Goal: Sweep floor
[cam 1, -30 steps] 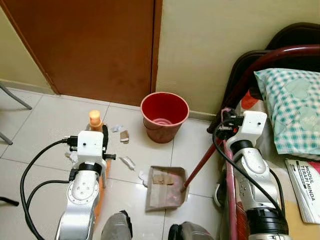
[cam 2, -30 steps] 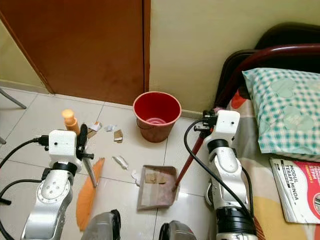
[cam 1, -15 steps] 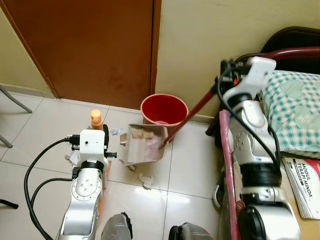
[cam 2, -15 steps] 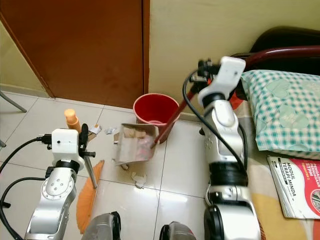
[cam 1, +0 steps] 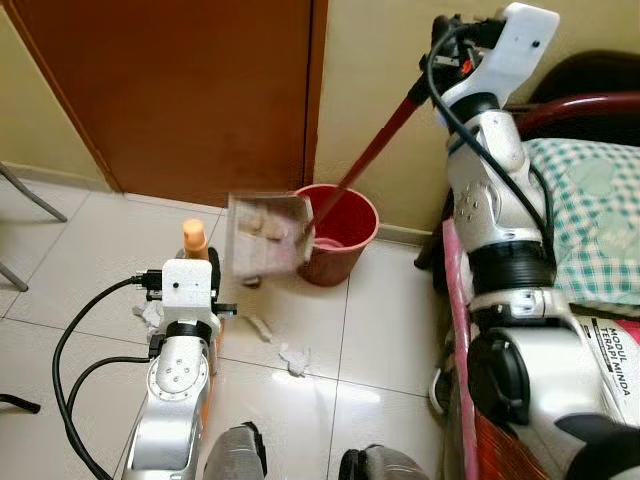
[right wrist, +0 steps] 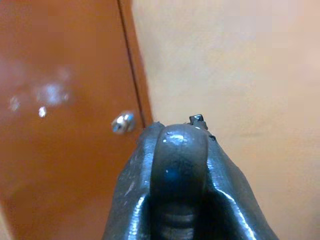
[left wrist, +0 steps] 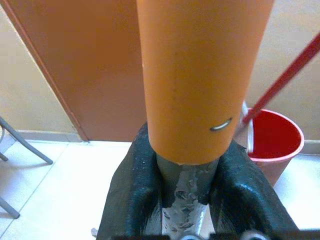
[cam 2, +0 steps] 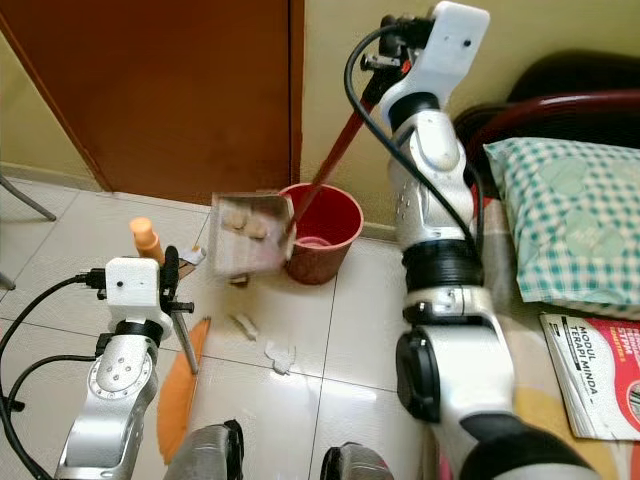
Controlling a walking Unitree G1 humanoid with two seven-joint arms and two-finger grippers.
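White tiles (cam 1: 90,270) are meeting a brown door (cam 1: 190,90). Right gripper (cam 2: 385,45) is clenching the dustpan (cam 1: 265,235), tilted beside the bucket (cam 1: 345,235); left gripper (left wrist: 182,180) is clenching the broom (cam 2: 178,385).

right claw (cam 2: 385,45): raised, clamped on red-handled grey dustpan (cam 2: 249,247) | dustpan: tilted beside round red plastic bucket (cam 2: 318,231) | left claw (cam 2: 170,283): grips orange broom (cam 2: 178,385)
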